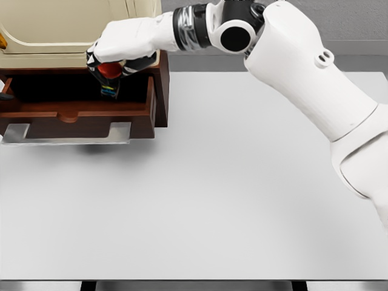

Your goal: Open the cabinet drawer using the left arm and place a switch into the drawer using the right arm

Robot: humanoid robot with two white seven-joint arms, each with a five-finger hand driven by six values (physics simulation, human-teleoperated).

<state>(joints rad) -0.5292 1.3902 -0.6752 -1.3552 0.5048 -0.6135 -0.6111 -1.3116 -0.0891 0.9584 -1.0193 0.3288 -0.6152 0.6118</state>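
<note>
A dark wooden cabinet drawer [79,115] stands pulled out at the upper left, with a metal handle [66,134] along its front. My right arm reaches across from the right, and my right hand [115,63] hovers over the open drawer. Its fingers are curled around a switch [110,77], a small object with a red top and a dark body with coloured marks hanging below the palm. The switch sits above the drawer's inside, near its right half. My left arm is out of sight but for a dark fingertip at the left edge, by the drawer.
The cream cabinet body [66,27] rises behind the drawer at the top left. A white table [230,194] spreads across the view, its front edge near the bottom. My right forearm and elbow cross the upper right.
</note>
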